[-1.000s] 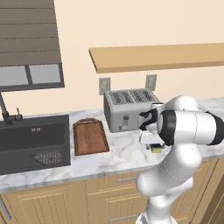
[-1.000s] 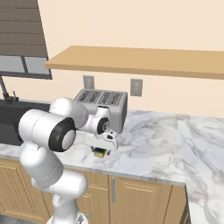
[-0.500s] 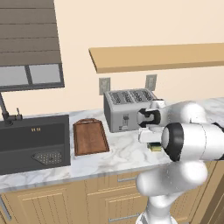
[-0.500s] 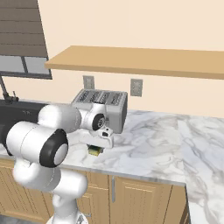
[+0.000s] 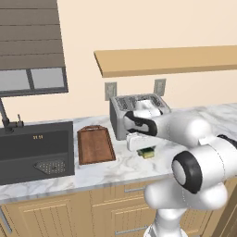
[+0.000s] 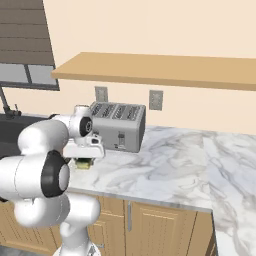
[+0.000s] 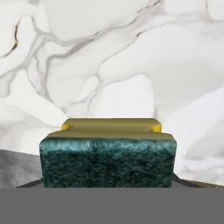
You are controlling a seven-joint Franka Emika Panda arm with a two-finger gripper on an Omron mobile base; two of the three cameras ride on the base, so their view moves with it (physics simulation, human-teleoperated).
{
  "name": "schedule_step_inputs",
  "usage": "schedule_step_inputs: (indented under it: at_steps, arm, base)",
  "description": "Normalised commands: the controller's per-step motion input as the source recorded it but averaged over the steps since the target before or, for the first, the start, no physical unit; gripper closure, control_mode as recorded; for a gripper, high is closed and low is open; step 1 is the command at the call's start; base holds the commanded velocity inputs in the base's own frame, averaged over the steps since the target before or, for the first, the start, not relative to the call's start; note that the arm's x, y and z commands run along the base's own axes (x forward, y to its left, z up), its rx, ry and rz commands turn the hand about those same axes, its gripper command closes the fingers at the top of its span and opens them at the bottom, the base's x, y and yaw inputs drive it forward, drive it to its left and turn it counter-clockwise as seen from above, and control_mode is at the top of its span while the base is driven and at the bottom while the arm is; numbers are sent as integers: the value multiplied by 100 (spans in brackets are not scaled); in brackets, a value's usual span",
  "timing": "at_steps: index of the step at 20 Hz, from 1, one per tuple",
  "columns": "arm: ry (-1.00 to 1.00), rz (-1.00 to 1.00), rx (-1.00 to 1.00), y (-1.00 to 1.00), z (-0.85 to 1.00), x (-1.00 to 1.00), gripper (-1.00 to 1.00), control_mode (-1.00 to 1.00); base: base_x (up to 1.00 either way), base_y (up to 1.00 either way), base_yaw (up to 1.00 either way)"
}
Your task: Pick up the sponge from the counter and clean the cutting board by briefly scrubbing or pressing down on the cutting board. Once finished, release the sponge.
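Observation:
My gripper (image 5: 144, 149) is shut on the sponge (image 5: 147, 152), a small yellow block with a dark green scrub top. It hangs just over the marble counter (image 5: 120, 169), in front of the toaster. The right base view shows the sponge (image 6: 83, 163) under the white hand, with the gripper (image 6: 85, 159) closed around it. Seen from the hand, the sponge (image 7: 108, 157) spans the space between the fingers, green face toward the camera, with the counter (image 7: 131, 65) beyond. The reddish-brown cutting board (image 5: 95, 145) lies flat to the left, a short way from the sponge.
A silver toaster (image 5: 136, 115) stands right behind the hand, against the wall. A dark sink basin (image 5: 34, 152) sits left of the board. A tan wall shelf (image 5: 171, 60) runs overhead. Bare marble (image 6: 175, 165) stretches to the right.
The jaws stayed shut on the sponge. The hand has since carried it a little left, toward the cutting board, and the arm's elbow has swung lower and to the right.

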Motion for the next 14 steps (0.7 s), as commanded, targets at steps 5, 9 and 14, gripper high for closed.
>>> schedule_step_inputs:
  at_steps: [5, 9, 14]
  arm:
    - [19, 33, 0, 93, 41, 43, 100, -100]
    - [21, 28, 0, 86, 12, 35, 100, -100]
    - [9, 17, -1, 38, -26, 3, 100, -100]
  base:
    - [0, 0, 0]
    - [0, 0, 0]
    - [0, 0, 0]
